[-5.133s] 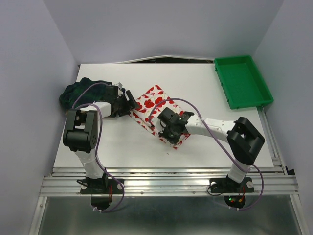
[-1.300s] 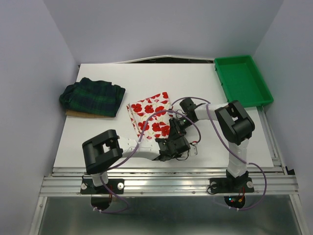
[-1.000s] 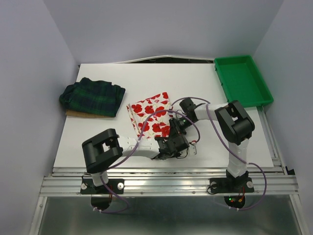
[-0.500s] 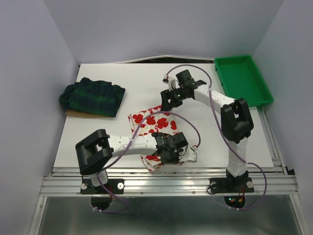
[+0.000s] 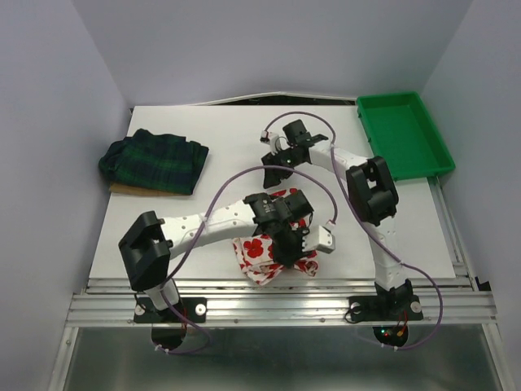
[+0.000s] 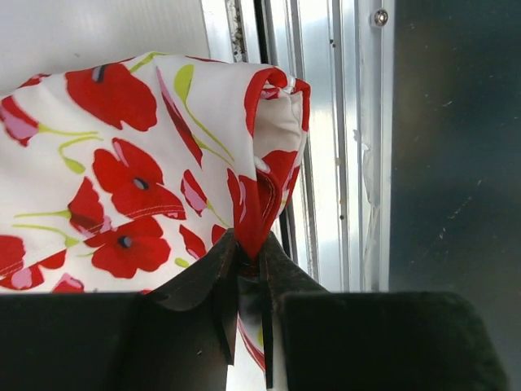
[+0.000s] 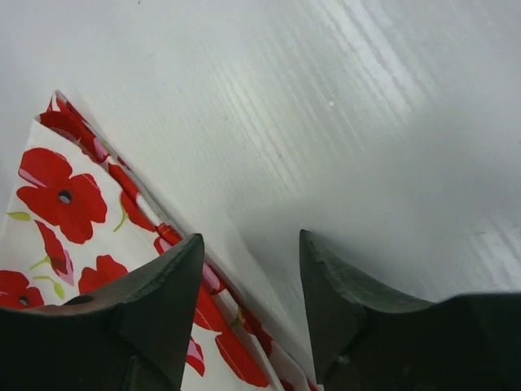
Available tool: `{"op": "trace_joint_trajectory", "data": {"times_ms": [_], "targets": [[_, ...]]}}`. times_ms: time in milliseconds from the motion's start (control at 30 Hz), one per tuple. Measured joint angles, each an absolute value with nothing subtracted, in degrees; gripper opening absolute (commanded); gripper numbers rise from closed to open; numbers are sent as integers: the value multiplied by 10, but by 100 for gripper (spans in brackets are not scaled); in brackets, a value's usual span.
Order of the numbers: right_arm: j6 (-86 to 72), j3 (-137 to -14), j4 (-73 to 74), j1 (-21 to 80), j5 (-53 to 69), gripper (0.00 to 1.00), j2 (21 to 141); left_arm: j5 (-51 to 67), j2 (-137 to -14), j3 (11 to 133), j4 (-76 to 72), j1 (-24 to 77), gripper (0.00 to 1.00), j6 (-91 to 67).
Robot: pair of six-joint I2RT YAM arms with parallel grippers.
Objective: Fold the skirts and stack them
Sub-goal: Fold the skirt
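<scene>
The left gripper (image 6: 248, 281) is pressed together on a fold of the poppy skirt (image 6: 122, 163). The cloth bunches just beyond its fingertips, at the near edge of the table (image 5: 407, 236). The right gripper (image 5: 275, 159) stands spread and grips nothing. A corner of the same skirt lies flat below it, off to one side of its fingers. The plaid skirt (image 5: 155, 161) lies folded well to the left of both grippers. The green tray (image 5: 370, 138) sits to the right of the right gripper, with both skirts outside it.

Two skirts (image 5: 155, 161) (image 5: 259, 251), one green tray (image 5: 404, 137)
</scene>
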State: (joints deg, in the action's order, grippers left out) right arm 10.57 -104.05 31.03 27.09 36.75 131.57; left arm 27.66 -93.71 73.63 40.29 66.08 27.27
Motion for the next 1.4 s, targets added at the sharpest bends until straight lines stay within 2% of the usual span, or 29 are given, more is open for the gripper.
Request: {"op": "trace_joint_trajectory", "data": {"times_ms": [100,300,467,967,1067,1100,1133,1200,1233,1400], "targets": [[125,-1028,310,279,387,38,1317,298,-940,776,435,617,0,285],[143,-975,306,294,453,20,1312,309,-967,858,461,511,0,314],[153,-942,313,298,493,15,1304,305,-1011,894,468,465,0,341],[151,-917,321,305,523,15,1299,289,-1073,894,455,401,1,377],[147,-918,323,305,521,15,1299,299,-1074,882,447,395,9,383],[146,-918,324,305,521,15,1299,302,-1075,879,446,393,13,386],[145,-920,326,304,521,15,1300,306,-1076,876,446,391,24,388],[141,-925,330,304,521,17,1303,313,-1079,876,444,388,29,392],[138,-928,332,304,521,18,1305,317,-1081,876,444,385,58,393],[128,-941,342,305,514,19,1310,331,-1083,882,442,363,71,382]]}}
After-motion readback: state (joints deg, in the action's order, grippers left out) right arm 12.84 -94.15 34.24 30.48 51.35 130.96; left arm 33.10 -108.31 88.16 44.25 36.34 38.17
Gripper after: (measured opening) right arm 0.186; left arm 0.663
